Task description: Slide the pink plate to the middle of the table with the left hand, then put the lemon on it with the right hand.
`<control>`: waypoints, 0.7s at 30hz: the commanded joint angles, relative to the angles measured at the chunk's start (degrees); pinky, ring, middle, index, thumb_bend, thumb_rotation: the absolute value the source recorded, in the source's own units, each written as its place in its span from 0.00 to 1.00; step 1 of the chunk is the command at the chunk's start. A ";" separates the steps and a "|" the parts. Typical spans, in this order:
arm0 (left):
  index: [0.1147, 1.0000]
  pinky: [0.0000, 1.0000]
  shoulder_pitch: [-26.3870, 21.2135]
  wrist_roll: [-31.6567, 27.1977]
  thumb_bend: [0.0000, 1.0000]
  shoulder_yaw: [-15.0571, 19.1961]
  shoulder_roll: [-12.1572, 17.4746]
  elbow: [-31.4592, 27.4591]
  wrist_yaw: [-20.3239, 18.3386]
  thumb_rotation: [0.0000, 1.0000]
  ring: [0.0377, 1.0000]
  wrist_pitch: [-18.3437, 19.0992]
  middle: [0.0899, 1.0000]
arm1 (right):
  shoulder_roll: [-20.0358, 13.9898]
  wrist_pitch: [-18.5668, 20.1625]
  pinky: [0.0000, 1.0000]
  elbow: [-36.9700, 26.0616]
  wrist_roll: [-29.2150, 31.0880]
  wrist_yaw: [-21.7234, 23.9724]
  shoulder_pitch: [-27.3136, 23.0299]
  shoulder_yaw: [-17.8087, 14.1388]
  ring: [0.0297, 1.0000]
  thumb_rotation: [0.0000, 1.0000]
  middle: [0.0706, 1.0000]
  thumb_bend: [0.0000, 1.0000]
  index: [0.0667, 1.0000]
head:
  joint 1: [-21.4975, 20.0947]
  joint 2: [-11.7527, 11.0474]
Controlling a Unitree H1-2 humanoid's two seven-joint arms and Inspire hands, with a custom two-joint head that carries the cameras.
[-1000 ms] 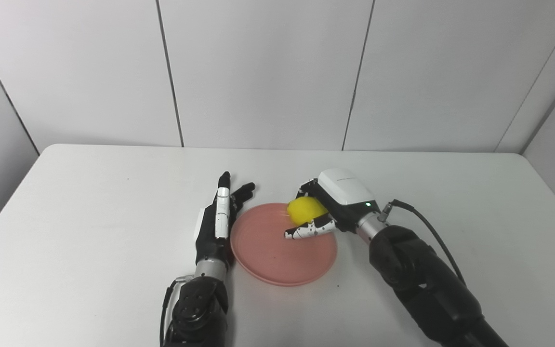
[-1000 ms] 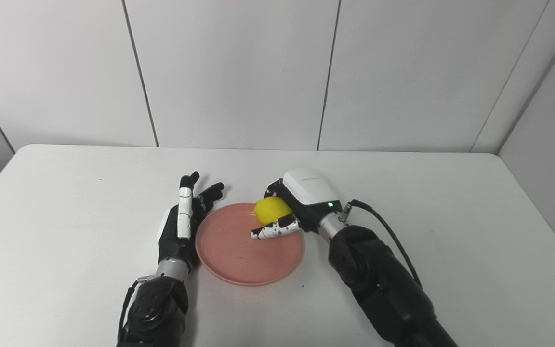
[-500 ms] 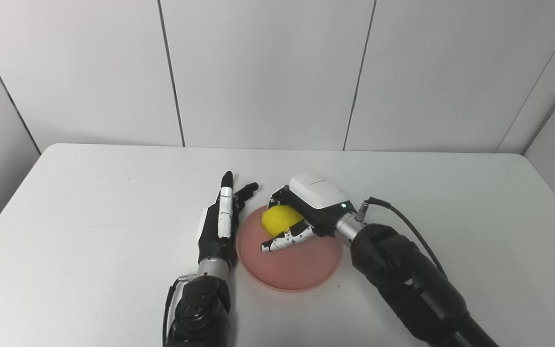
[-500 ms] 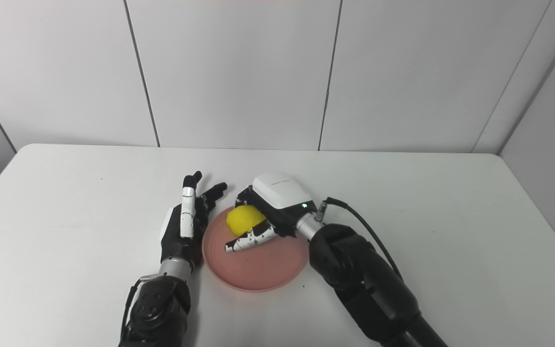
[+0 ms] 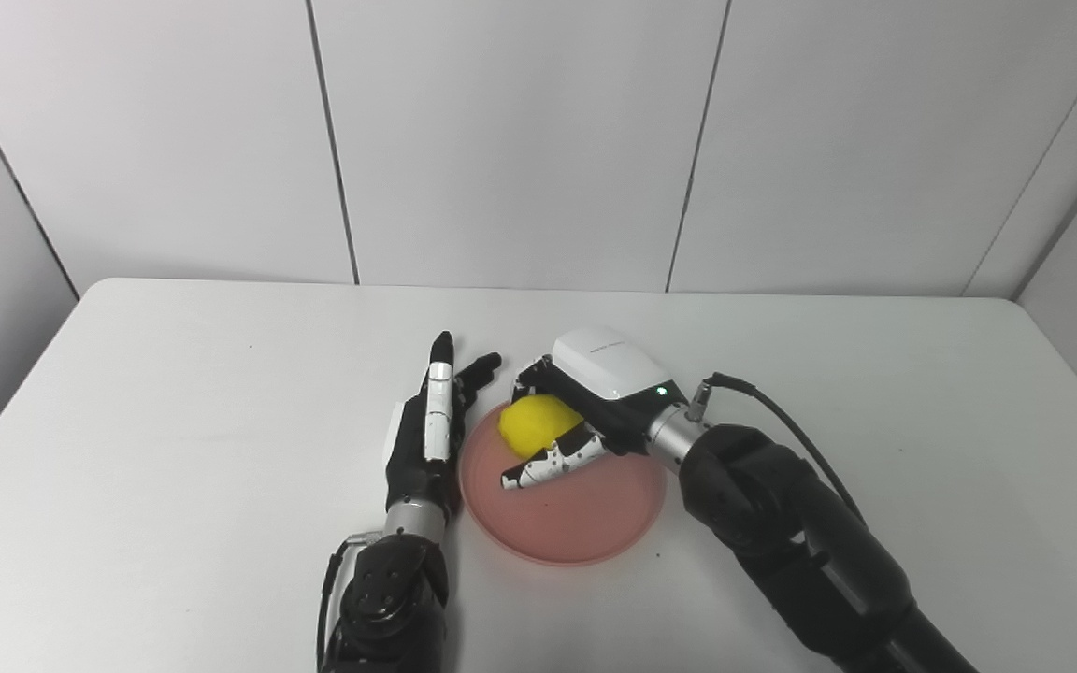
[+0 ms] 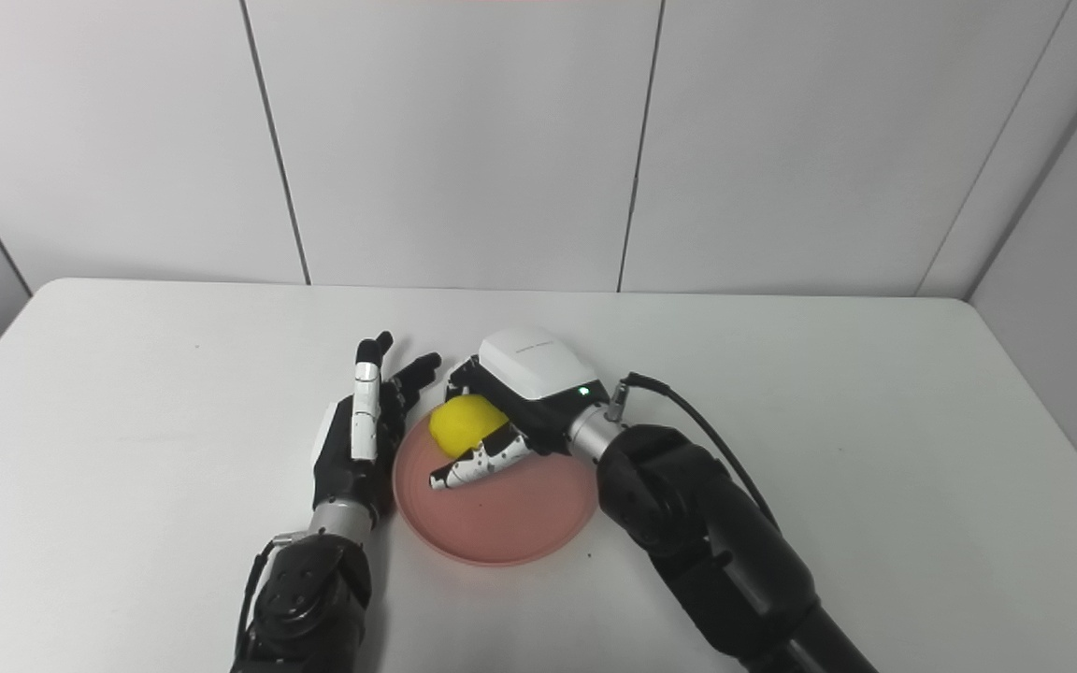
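Pink and shallow, the round plastic plate (image 5: 565, 500) sits near the middle of the white table (image 5: 174, 402), and it serves here as the landmark for everything else. Over the plate's far-left part, the right hand (image 5: 585, 411), black-fingered under a white shell, is closed around the bright yellow lemon (image 5: 537, 422), with one spotted white finger reaching under and in front of the fruit toward the plate's left rim. Whether the lemon already touches the plate's surface cannot be told from either eye view; it looks very low over it. Just beside the plate's left rim stands the left hand (image 5: 426, 439), edge-on with its fingers straight and apart, holding nothing; it may be touching the rim, but the views do not settle that. The sliding step looks done, so the step in hand is judged to be setting the fruit down. To do it well, the right hand should lower until the lemon rests on the plate, preferably a little nearer the plate's centre than its far-left rim, and only then spread its fingers slowly, because a rounded fruit released from any height or with a sideways nudge could roll toward the rim. The left hand beside the rim offers a useful stop against the light plate skidding. The right hand should then lift clear straight up, without dragging a finger across the fruit.
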 commanded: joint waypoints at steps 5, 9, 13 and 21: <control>0.97 0.99 1.56 -0.48 0.69 -0.12 -1.36 2.92 -0.14 1.00 0.87 3.30 0.77 | -1.75 -3.60 0.28 -1.16 -0.83 -0.30 -2.51 0.29 0.32 0.50 0.36 0.52 0.44 | 0.02 0.18; 0.98 1.00 1.70 -0.70 0.69 -0.12 -1.28 2.38 -0.36 1.00 0.87 3.76 0.77 | -2.49 -4.27 0.27 -0.33 -1.61 -0.09 -1.97 1.22 0.31 0.51 0.36 0.53 0.44 | -0.08 0.33; 0.99 1.00 1.87 -0.98 0.68 -0.07 -1.20 2.18 -0.71 1.00 0.89 3.81 0.76 | -2.55 -4.53 0.31 0.67 -2.28 -0.29 -1.65 1.98 0.36 0.55 0.41 0.54 0.48 | -0.18 0.50; 0.98 1.00 1.42 -0.59 0.69 0.20 -1.23 3.06 -0.34 1.00 0.89 3.43 0.77 | -2.05 -5.66 0.26 2.50 -1.76 -1.66 -2.29 1.30 0.31 0.54 0.36 0.52 0.45 | -0.25 0.51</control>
